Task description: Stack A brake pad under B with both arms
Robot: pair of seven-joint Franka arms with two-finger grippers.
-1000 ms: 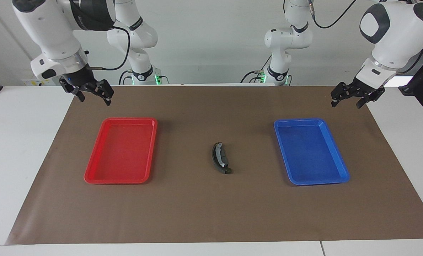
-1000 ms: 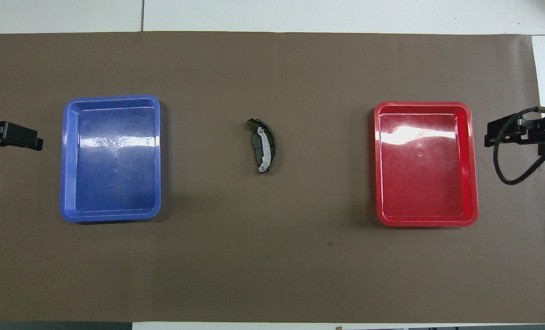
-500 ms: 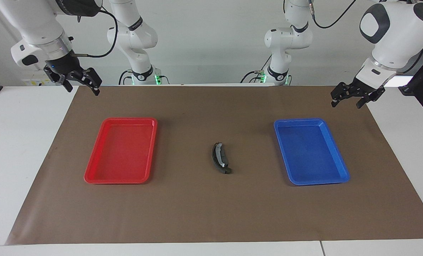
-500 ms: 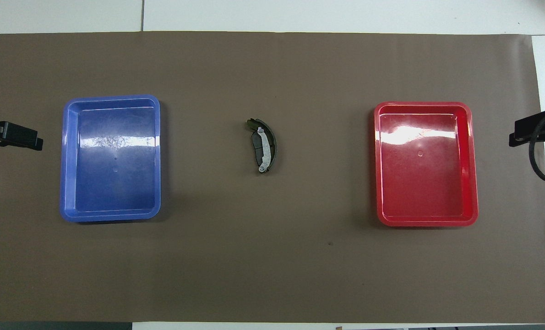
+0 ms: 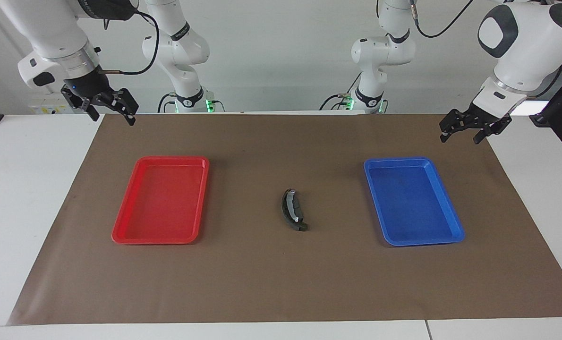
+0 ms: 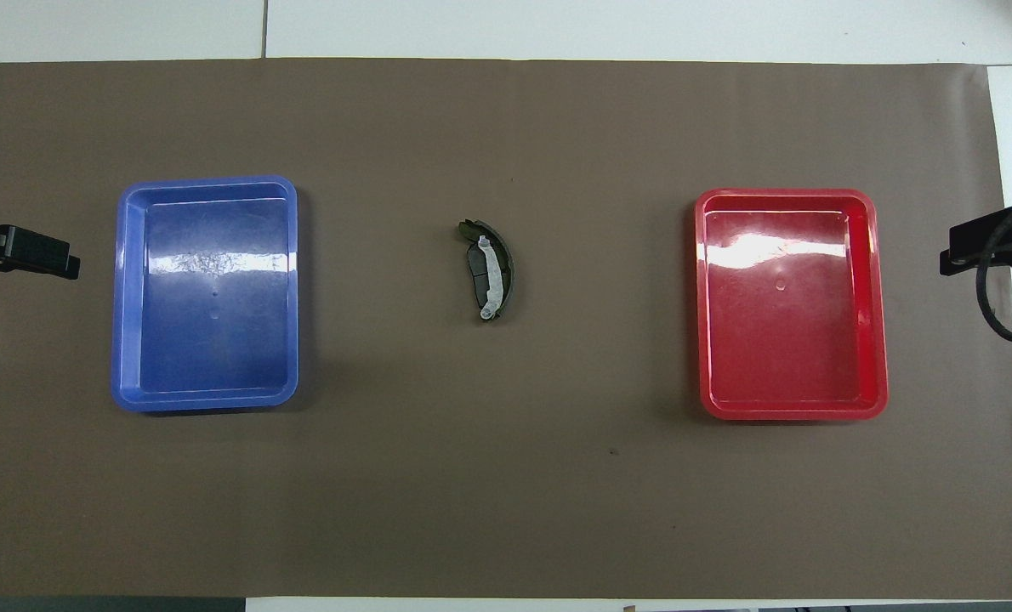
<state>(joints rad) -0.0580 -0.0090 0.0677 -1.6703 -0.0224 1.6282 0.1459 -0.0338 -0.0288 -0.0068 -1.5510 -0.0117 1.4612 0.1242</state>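
With B resting on A brake pad midway between the red tray and blue tray, I judge the stack done, so I'd hold the left gripper and right gripper wide open, empty and clear.

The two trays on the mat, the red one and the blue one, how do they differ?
The red tray lies toward the right arm's end of the table; the blue tray lies toward the left arm's end. They differ in colour. Both are shallow rectangles holding nothing, with the stacked brake parts between them.
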